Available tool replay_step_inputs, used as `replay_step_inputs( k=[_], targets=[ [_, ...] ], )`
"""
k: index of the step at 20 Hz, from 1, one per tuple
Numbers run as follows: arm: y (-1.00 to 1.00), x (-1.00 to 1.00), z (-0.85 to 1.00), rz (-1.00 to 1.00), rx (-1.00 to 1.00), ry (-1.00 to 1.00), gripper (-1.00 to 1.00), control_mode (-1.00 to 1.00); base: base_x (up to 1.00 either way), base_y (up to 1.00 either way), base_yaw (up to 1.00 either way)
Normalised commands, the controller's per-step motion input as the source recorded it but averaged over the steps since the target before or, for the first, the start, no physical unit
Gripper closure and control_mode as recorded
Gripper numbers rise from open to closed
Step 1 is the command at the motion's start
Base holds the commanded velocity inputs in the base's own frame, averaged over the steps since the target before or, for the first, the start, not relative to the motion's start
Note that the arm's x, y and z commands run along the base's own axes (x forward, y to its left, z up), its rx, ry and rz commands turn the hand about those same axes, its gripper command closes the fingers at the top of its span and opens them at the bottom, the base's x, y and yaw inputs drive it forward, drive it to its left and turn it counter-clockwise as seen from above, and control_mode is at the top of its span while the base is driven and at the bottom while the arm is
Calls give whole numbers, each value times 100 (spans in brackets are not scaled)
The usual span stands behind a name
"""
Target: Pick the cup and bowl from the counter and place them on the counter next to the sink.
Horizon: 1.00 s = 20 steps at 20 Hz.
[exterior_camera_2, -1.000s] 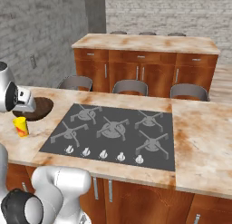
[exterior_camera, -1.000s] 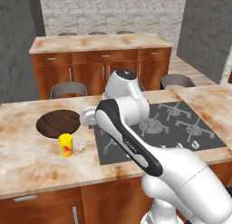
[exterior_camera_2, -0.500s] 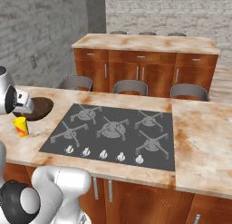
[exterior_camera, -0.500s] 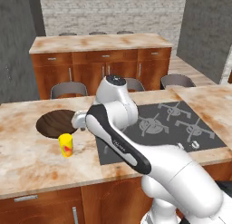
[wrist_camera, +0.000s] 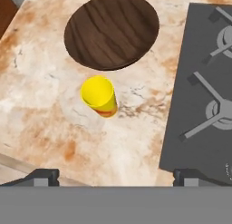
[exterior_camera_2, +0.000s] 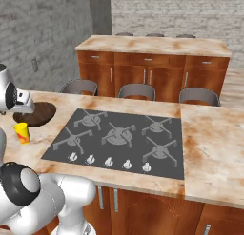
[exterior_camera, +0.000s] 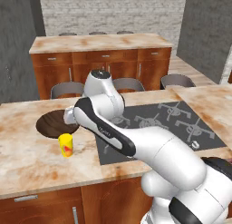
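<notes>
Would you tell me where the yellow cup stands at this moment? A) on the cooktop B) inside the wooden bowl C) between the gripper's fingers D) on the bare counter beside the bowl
D: the cup stands upright on the counter, apart from the bowl, left of the cooktop.

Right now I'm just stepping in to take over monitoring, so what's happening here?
The robot arm has its tool hovering open above the counter, looking down at the yellow cup and the wooden bowl. Nothing is held yet. The cup stands upright just in front of the bowl, both left of the cooktop. Neither has been picked up or moved toward a sink.
</notes>
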Motion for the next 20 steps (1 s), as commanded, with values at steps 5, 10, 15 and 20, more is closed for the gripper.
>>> replay_step_inputs(
  k=[5,10,15,20],
  targets=[
    [6,31,-13,0,-1,0,-100,-100,0,0,0],
    [16,15,-32,0,0,0,-100,-100,0,0,0],
    [26,1,-57,0,0,-4,-100,-100,0,0,0],
    [10,2,-36,0,0,-6,-100,-100,0,0,0]
  ],
)
